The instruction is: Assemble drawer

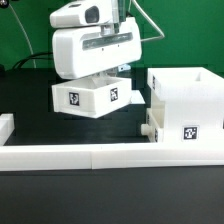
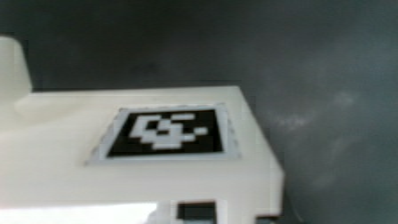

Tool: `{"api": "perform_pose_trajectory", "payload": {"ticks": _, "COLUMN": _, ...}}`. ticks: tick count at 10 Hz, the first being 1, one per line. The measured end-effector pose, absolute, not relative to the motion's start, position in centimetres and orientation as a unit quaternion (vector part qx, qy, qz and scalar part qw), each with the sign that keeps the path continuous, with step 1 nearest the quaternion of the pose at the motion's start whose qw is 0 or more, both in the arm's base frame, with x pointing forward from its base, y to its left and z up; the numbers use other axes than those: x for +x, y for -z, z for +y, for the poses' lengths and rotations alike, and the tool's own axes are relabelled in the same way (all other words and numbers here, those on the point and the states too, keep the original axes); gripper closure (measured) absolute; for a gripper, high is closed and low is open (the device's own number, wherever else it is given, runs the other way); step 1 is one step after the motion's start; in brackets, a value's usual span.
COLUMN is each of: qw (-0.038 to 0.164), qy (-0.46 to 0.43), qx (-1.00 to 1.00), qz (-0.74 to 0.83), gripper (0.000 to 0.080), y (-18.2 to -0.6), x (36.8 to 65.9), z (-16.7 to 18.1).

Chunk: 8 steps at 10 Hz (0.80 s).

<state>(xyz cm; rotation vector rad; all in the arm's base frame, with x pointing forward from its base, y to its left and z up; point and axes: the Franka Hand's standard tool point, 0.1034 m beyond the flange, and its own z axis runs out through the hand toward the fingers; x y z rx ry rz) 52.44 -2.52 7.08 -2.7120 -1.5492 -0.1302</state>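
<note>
- Running across the foreground of the exterior view, a long low white rail [image 1: 110, 153] borders the near edge of the dark worktop [image 1: 30, 110].
- Just behind the rail, on the exterior view's right, stands the large box-shaped shell [image 1: 187, 105] of the drawer, open at the top, with a square tag [image 1: 189, 131] on its near face.
- Left of the shell in that view, a small white tray [image 1: 97, 97] sits tilted, two black-and-white tags on its near faces; it hangs clear of the worktop.
- Directly above the tray, the arm's white wrist points straight down, and the hand [image 1: 103, 72] reaches the tray's upper edge.
- The fingers are partly hidden behind the wrist housing and the tray, but they stand nearly closed; they probably clasp the tray's wall.
- In the wrist view, a tagged white face [image 2: 169, 133] of the tray fills the lower left of the frame close under the camera, blurred, with the dark worktop beyond.
</note>
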Motion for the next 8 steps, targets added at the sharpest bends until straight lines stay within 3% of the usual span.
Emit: {"api": "perform_pose_trajectory", "payload": {"ticks": 8, "qw": -0.008, "qy": 0.031, "qx": -0.741, "qz": -0.671, "gripper": 0.0757, "y": -6.72, "x": 52.55, "z": -2.84}}
